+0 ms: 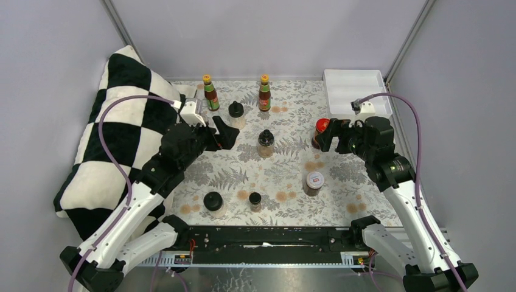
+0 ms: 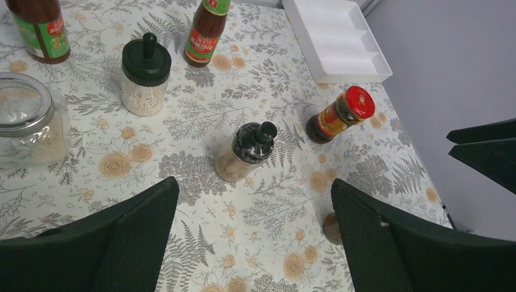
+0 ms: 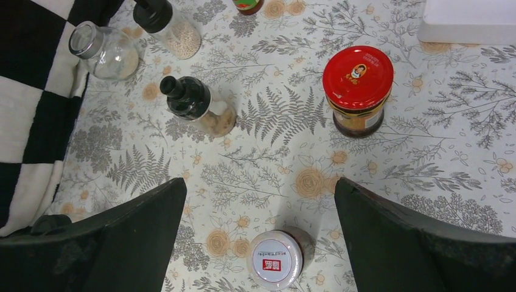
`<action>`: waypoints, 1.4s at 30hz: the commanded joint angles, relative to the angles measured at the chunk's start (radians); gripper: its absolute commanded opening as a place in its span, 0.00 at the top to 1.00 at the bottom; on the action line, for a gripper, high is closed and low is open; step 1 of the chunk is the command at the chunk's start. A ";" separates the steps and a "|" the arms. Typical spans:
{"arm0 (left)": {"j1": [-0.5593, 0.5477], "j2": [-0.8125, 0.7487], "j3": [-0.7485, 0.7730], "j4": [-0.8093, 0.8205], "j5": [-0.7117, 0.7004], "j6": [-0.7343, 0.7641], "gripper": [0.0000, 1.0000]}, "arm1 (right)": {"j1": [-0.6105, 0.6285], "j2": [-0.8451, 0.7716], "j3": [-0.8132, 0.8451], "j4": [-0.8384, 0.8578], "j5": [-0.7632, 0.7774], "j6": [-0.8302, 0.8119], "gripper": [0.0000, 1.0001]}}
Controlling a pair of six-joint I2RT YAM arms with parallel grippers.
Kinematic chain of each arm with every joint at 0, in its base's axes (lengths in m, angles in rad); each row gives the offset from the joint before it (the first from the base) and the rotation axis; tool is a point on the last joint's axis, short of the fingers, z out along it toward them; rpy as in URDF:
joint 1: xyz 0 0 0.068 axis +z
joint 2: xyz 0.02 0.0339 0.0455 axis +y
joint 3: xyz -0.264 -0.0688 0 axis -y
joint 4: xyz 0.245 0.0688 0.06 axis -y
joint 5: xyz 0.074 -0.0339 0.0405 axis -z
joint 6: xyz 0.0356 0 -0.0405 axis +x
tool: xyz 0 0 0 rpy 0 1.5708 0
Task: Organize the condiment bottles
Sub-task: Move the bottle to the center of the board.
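Top external, back row: left sauce bottle [image 1: 210, 92] and right sauce bottle [image 1: 264, 93], both upright, apart, orange caps, green labels
Between them, nearer: knob jar [image 1: 236, 114], black lid, pale grains inside
Middle: pump jar [image 1: 266, 143], black top, upright on the tabletop [image 1: 286, 173]
Right of middle: red-lid jar [image 1: 320, 129], upright, dark contents
Right, nearer still: white-lid jar [image 1: 314, 181], upright
Front: black-lid jar [image 1: 213, 203] and small jar [image 1: 255, 201], apart, near the arms' bases
Left side: clear-lid jar [image 2: 27, 118], close to the checked pillow [image 1: 115, 140], left of the knob jar
Far right corner: tray [image 1: 355, 85], white, with compartments
Left tool [image 2: 254, 188]: fingers spread wide, nothing held, above the tabletop with the pump jar ahead of it
Right tool [image 3: 260, 182]: fingers spread wide, nothing held; the red-lid jar stands ahead of it, and the white-lid jar shows low between the fingers, untouched
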 commanded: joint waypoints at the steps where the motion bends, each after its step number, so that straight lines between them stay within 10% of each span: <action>1: -0.005 0.018 0.055 -0.041 0.016 -0.013 0.01 | 0.002 -0.011 -0.004 0.053 -0.055 0.024 0.00; 16: 0.026 0.047 0.039 0.023 -0.037 -0.005 0.01 | 0.002 0.055 0.053 0.014 0.139 0.013 0.00; 42: 0.150 0.285 -0.011 0.136 -0.033 -0.011 0.06 | 0.002 0.695 0.262 0.130 0.353 -0.058 0.02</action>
